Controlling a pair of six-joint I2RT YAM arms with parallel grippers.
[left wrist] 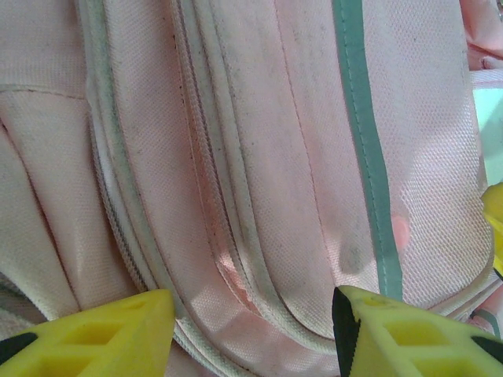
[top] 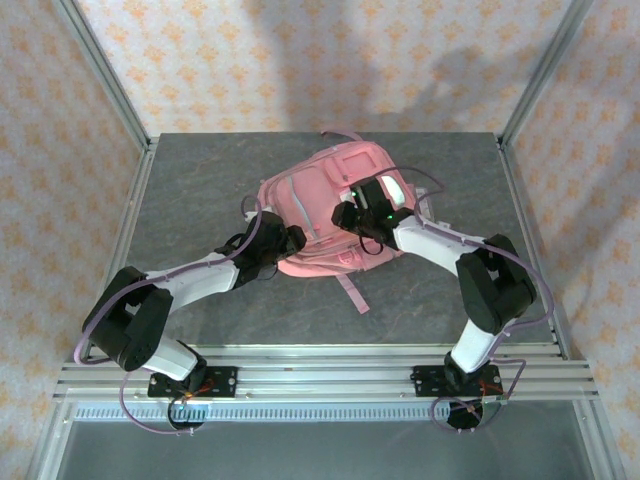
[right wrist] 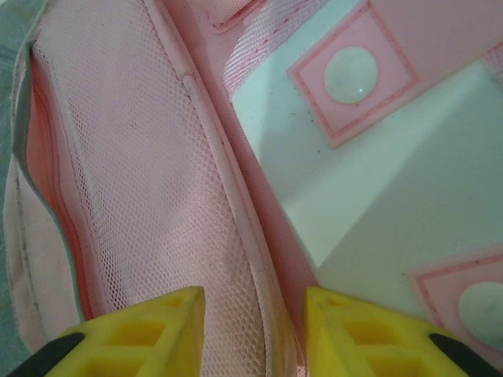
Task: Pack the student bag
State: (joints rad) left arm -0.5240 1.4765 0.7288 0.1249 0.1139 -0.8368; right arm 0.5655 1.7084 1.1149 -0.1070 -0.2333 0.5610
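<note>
Bag [top: 315, 200] lies flat mid-table, a bit toward the far edge, one strap [top: 352, 293] trailing toward me. It's soft and floppy with no frame, so it will sag and fold if I lift it by cloth alone. Probably light. Best holds look like the corded seams and zipper edges, not the slick white patch [right wrist: 354, 181]. My left gripper [left wrist: 251, 314] is at the bag's near-left edge, jaws apart around a roll of fabric; can't tell if it's pinching. My right gripper [right wrist: 255, 302] is on top, jaws apart astride the seam [right wrist: 236, 196] between mesh pocket [right wrist: 134, 173] and patch, no pinch visible. The table [top: 200, 190] is grey, matte and flat. Metal posts and patterned walls stand close around.
</note>
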